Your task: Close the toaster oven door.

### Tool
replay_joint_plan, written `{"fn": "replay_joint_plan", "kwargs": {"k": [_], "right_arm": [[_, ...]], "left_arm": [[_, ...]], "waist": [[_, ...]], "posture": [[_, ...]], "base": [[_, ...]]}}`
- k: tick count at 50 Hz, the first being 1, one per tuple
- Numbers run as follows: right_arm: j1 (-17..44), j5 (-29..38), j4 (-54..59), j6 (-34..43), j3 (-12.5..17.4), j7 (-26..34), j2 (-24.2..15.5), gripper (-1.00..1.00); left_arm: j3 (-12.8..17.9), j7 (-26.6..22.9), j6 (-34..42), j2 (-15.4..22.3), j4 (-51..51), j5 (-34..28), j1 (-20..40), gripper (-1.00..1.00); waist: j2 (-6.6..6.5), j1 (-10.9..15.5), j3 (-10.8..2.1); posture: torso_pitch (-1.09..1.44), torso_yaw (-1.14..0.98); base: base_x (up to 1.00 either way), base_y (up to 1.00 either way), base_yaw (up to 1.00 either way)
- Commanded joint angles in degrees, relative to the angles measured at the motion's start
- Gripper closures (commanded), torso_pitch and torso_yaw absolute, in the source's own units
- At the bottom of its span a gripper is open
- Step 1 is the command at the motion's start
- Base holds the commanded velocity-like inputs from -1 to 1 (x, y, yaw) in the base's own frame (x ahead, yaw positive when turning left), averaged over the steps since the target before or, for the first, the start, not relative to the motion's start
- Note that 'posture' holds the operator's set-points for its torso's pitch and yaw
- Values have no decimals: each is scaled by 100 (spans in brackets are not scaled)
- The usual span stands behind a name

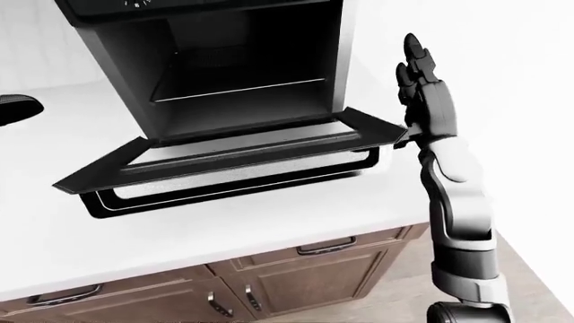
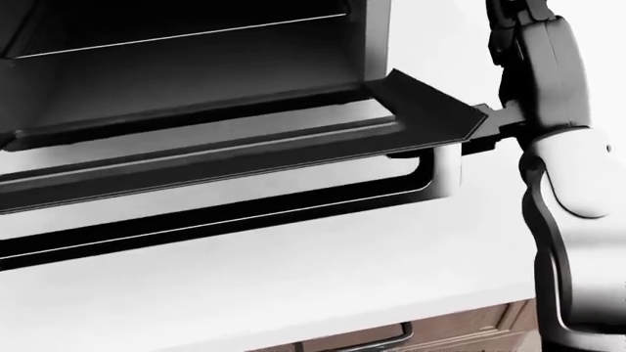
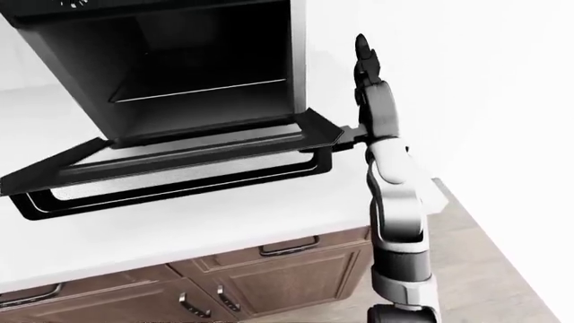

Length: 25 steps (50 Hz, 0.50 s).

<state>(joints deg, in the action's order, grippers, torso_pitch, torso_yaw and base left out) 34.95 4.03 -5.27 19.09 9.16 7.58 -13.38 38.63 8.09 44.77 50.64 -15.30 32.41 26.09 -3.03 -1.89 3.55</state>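
Your oven (image 1: 242,60) stands on the white counter (image 1: 224,222), toward the top left of the left-eye view. Its cavity is open and dark, with a wire rack (image 1: 237,91) showing as a thin bright line across the middle.

The door (image 1: 233,151) hangs from the lower edge of the cavity and lies close to level, tilted a little, its free edge toward the bottom left of the view. The glass pane shows pale between the dark frame bars. The handle (image 1: 233,182) runs as a dark loop beneath the door's free edge, just above the counter.

Your right hand (image 1: 422,81) stands at the door's right corner. The fingers (image 1: 411,50) point upward and are extended, not curled round anything. In the head view a short dark digit (image 2: 489,128) at the base of the hand touches the door's right corner. The hand grasps nothing. The forearm (image 1: 457,202) drops from it toward the bottom right.

Your left hand cannot be made out; only a dark rounded shape (image 1: 16,108) enters at the left edge of the left-eye view.

Wooden cabinets (image 1: 305,276) with dark pulls sit below the counter.
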Motion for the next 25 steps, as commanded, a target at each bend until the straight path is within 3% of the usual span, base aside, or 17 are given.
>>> {"fn": "replay_joint_plan", "kwargs": {"k": [1, 25], "right_arm": [[285, -143, -315, -202, -67, -105, -18, -100], [1046, -447, 344, -29, -72, -1205, -45, -100]], "left_arm": [[123, 21, -161, 151, -108, -21, 109, -100], [170, -8, -182, 145, -101, -36, 53, -100]], "waist": [[1, 24, -151], [-7, 69, -145]], "posture": [[0, 0], [0, 0]], "base": [[0, 0, 0], [0, 0, 0]]}}
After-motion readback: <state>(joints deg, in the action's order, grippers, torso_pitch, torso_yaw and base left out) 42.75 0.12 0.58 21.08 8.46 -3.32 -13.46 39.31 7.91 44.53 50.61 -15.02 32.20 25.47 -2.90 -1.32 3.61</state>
